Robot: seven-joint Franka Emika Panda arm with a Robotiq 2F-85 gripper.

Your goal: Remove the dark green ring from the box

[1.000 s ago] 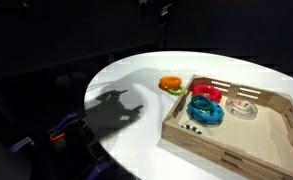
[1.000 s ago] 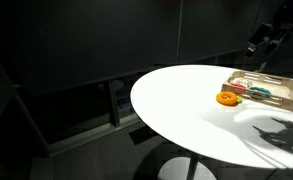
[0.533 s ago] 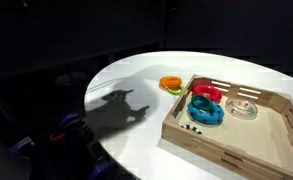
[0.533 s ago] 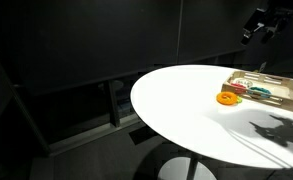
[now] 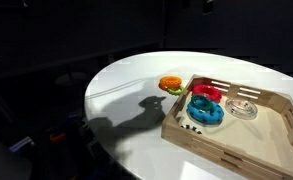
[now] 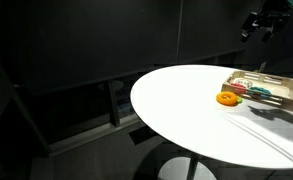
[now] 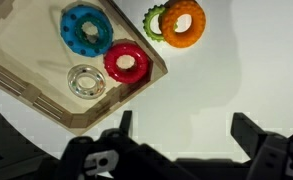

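Note:
The light green ring (image 7: 151, 21) lies on the white table outside the box, tucked against and partly under the orange ring (image 7: 182, 22); it shows as a light green sliver in an exterior view (image 5: 173, 92). The light wooden box (image 7: 26, 62) holds a blue ring (image 7: 85, 28), a red ring (image 7: 126, 63) and a clear ring (image 7: 86, 82). My gripper (image 7: 186, 135) is open and empty, high above bare table beside the box. It also shows raised far above the box in an exterior view (image 6: 264, 18).
The round white table (image 5: 136, 80) drops off into dark surroundings on all sides. The box (image 5: 218, 141) sits near the table's edge in both exterior views (image 6: 286, 101). The gripper's shadow (image 5: 151, 110) falls on the table next to the box.
The gripper has risen higher above the table. Its shadow has slid across the table toward the box. The rings and box have not moved.

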